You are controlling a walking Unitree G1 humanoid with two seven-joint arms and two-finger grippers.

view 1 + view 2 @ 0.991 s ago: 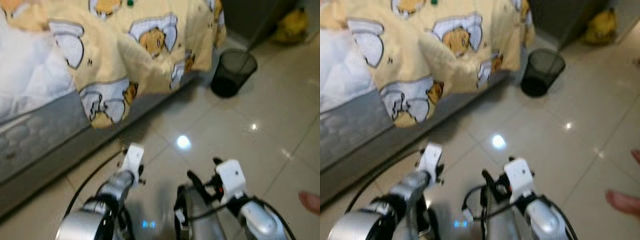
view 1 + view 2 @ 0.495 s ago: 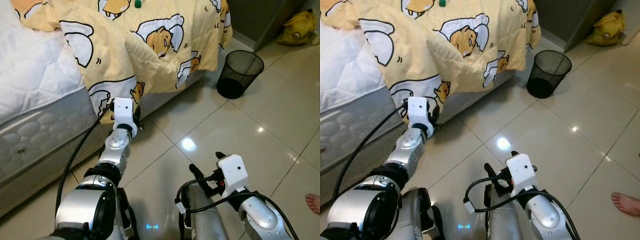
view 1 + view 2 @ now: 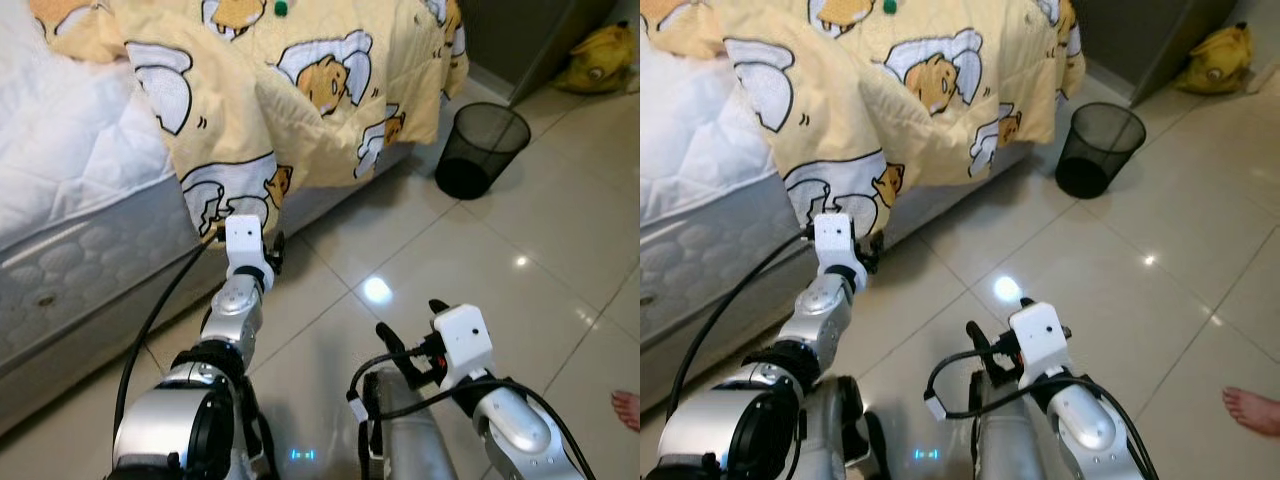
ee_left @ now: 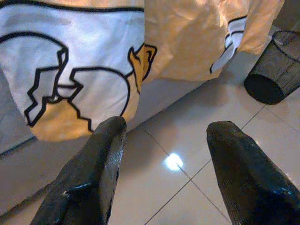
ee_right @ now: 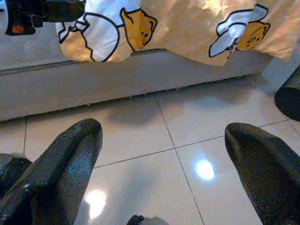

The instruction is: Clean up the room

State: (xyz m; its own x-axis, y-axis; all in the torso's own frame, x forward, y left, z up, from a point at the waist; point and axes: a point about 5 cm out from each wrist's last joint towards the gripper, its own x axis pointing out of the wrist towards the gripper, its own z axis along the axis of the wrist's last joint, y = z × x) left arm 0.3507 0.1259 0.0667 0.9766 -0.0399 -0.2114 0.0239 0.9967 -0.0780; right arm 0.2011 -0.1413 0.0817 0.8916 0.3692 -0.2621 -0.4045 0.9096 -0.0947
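Looking from the left of the head frames, you see the white bed point(image 3: 70, 170) with the yellow bear-print blanket point(image 3: 300, 90) draped over its edge, the hanging corner at centre left. Your left claw point(image 4: 161, 136) sits just below that corner, fingers spread and released, gripping nothing. Lower centre right, your right claw point(image 5: 164, 154) hangs over the tiled floor point(image 3: 520, 200), also spread wide. Upper right stands a black mesh bin point(image 3: 482, 148), with a yellow bag point(image 3: 598, 58) beyond.
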